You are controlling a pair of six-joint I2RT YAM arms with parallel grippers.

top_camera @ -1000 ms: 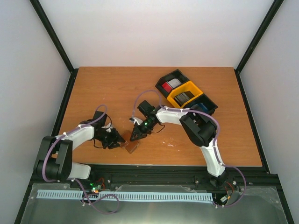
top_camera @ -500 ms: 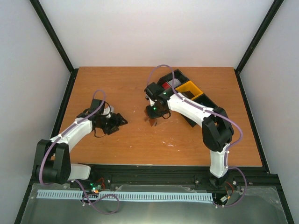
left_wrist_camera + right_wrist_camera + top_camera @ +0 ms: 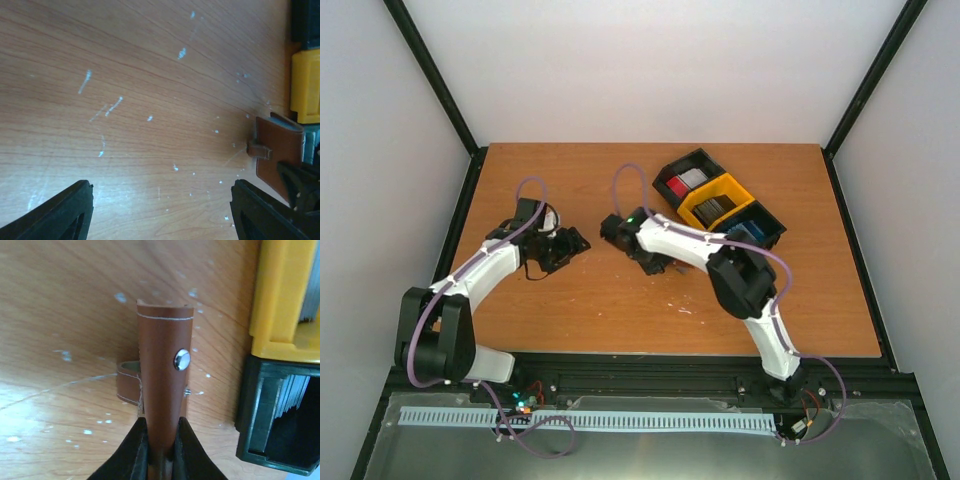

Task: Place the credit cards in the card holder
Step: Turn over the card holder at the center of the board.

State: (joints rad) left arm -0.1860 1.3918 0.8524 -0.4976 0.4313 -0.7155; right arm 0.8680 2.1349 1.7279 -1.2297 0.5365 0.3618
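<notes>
From above, shows the left claw [image 3: 576,240] spread wide and empty over the tabletop [image 3: 570,320], left of the middle; the right claw [image 3: 653,263] lowered near the centre, close to the left side of the tray [image 3: 775,228], with cards [image 3: 713,208] stacked in all three compartments: red and white farthest, grey in the yellow middle one, blue nearest. From the left wrist, shows both fingers [image 3: 62,215] far apart with only scuffed wood between, and at the right edge the brown holder [image 3: 280,147], with its tab [image 3: 259,150] out to the left, pinched at one end by the right claw's black fingers, close to the yellow compartment. From the right wrist, shows the fingers narrowed tight on the holder's near end, folded, with a snap stud [image 3: 181,360] on its face, the tab out to the left and the tray just to the right; cannot tell whether touching the wood
</notes>
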